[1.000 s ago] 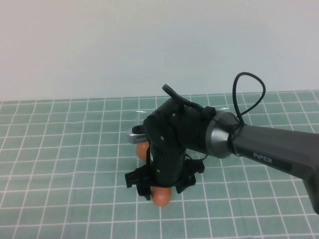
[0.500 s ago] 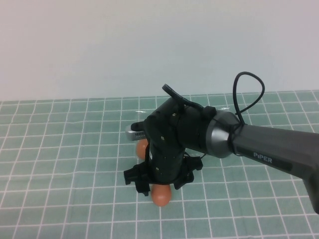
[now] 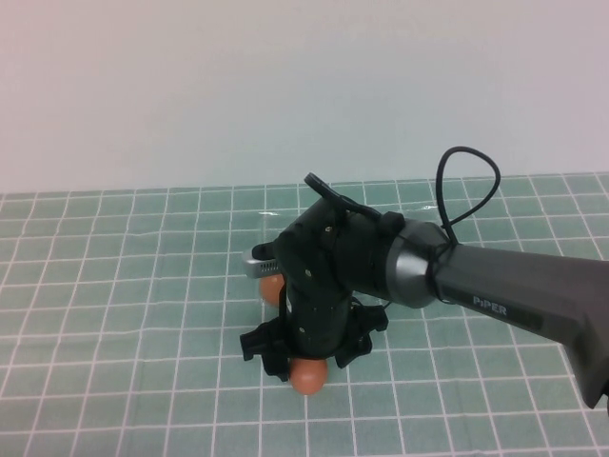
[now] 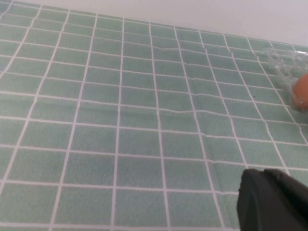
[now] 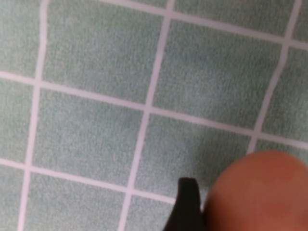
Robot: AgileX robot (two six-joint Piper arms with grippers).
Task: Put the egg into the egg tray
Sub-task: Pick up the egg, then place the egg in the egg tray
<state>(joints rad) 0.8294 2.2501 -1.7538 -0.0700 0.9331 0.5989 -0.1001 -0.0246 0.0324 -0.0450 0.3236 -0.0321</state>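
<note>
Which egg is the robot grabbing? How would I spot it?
Find the right arm reaching over the green checked table. At its tip, the right gripper is at an orange-brown egg. Another egg peeks out farther back; the left gripper idles elsewhere.

1. egg (image 3: 308, 375) under the right gripper (image 3: 306, 362): matte orange-brown
2. right gripper: black, with a black arm behind it
3. table mat (image 3: 114, 314): pale green with a white grid
4. egg tray (image 4: 284, 65): clear, glinty
</note>
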